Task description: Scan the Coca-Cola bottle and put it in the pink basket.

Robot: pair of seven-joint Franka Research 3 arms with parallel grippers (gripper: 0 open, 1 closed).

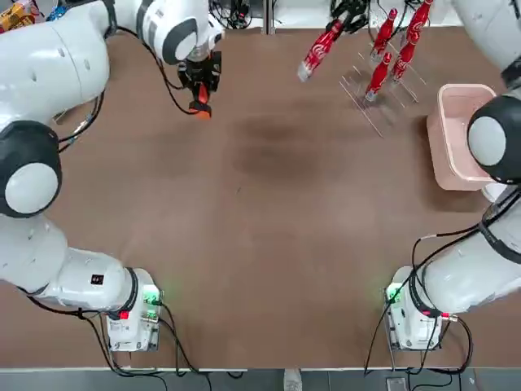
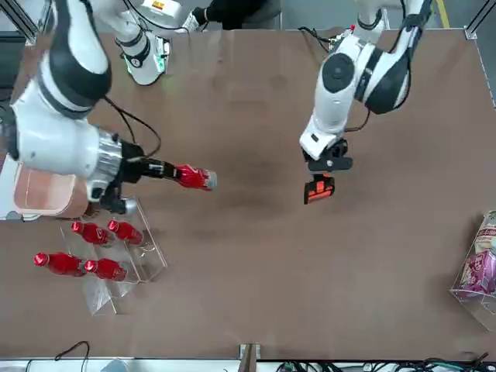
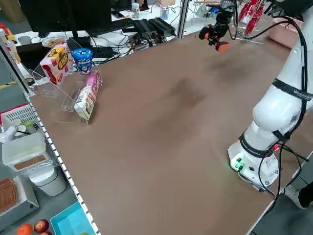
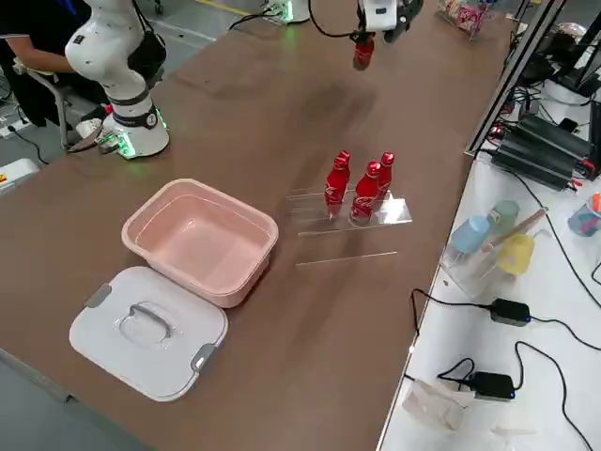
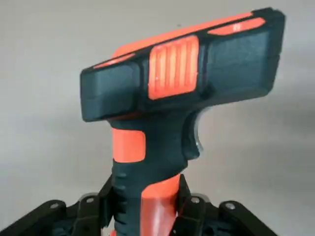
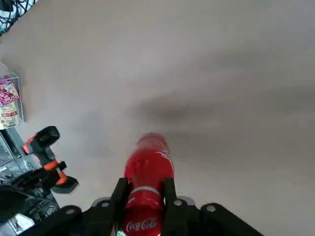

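My left gripper is clamped on the black-and-orange scanner's handle; my right gripper is clamped on a red Coca-Cola bottle — above the table, beyond the bottle rack and pink basket.

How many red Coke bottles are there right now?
5: one held in the right pincer above the table, four in the clear rack beside the pink basket.

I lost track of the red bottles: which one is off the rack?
The bottle clamped in the right end effector, raised over the table; the other four stand in the clear rack.
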